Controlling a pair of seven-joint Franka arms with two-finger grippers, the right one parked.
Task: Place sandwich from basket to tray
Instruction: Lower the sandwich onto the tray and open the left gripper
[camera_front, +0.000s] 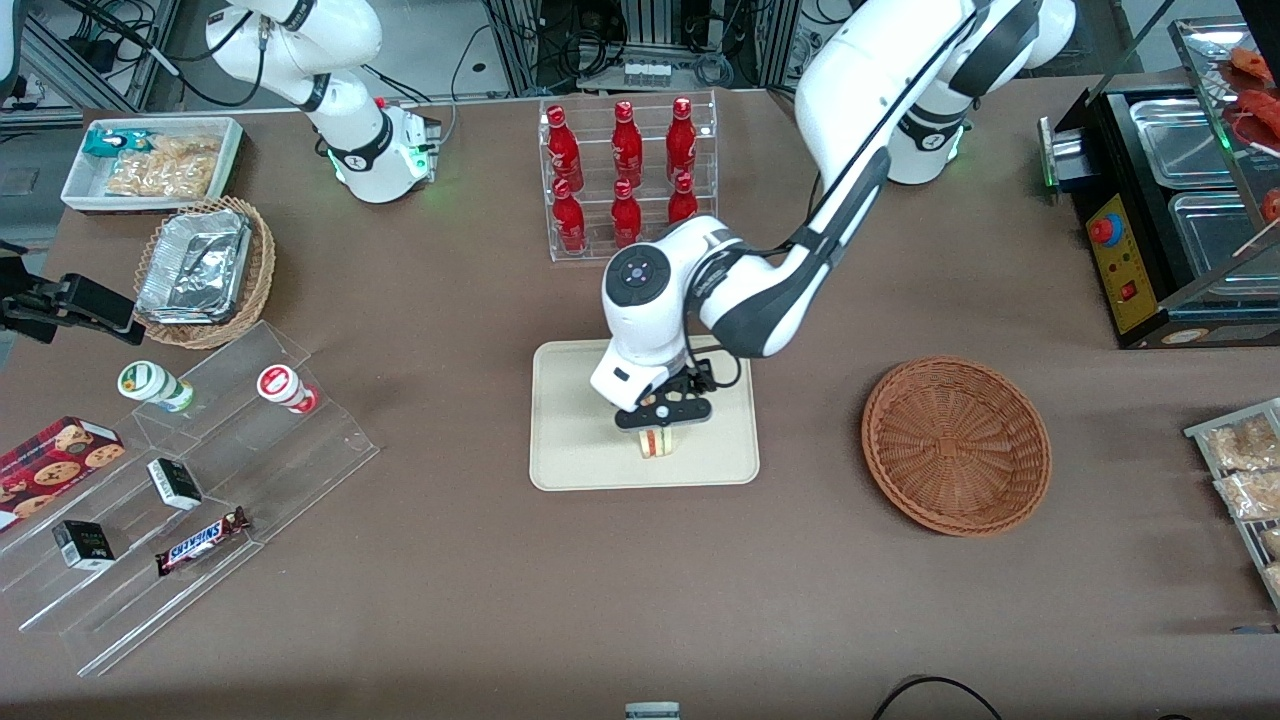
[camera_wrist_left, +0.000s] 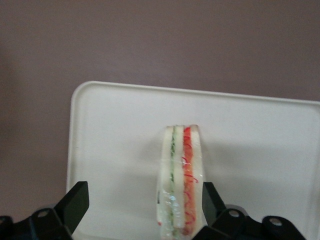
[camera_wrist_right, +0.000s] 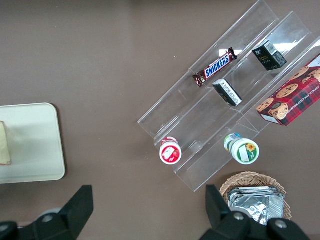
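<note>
- The left arm reaches from its base at the far edge of the tabletop toward the front camera and toward the middle of the table. It folds at a dark-grey joint above the tray's far rim.
- From that fold the wrist section turns straight down, so the end effector points vertically at the tray.
- The end effector hangs well above the nearer part of the tray, directly above the sandwich.
- In the left wrist view the end effector is spread wide, with its two black fingers standing on either side of the sandwich. One finger is right beside the red-layered face and the other is well apart from the white face. It has hold of nothing.
- The sandwich stands on edge on the tray, upright, with its green, pale and red filling stripes facing up toward the wrist camera.
- The right wrist view shows a sliver of the sandwich on the tray.
- The basket, reddish-brown wicker, sits on the tabletop beside the tray, toward the working arm's end, well apart from the tray and with nothing in it.
- A clear rack of red bottles stands farther from the front camera than the tray.
</note>
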